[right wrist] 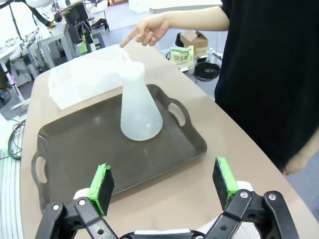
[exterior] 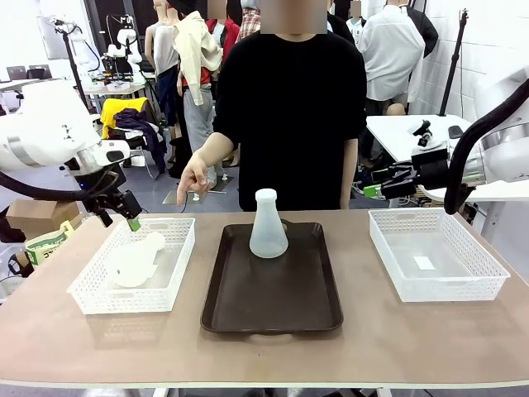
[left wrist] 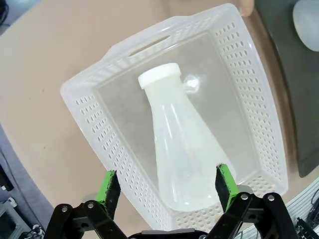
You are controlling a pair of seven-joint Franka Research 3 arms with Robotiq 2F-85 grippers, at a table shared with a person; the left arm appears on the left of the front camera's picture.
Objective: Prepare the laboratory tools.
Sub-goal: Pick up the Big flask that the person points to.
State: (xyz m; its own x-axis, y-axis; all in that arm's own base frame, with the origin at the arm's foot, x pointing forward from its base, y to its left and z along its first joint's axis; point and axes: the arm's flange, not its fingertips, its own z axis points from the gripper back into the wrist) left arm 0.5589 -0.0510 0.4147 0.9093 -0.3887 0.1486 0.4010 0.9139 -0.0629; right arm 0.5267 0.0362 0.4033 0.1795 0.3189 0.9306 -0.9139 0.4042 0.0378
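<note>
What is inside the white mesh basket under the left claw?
One frosted Erlenmeyer flask lies on its side in the mesh basket, base toward the left claw. The basket floor right under the flask is covered by its cloudy body.

The left arm [exterior: 41,136] and the right arm [exterior: 506,116] have smooth, rounded white shells, and a thick black cable [exterior: 459,161] runs along the right one. The left gripper [left wrist: 167,186] and the right gripper [right wrist: 163,181] are built of black linkage fingers with small silver pins at the joints, each finger faced with a bright green pad [left wrist: 108,188]. The person [exterior: 289,107] at the far side wears a plain black top [right wrist: 269,74] with sleeves ending about the elbow.
</note>
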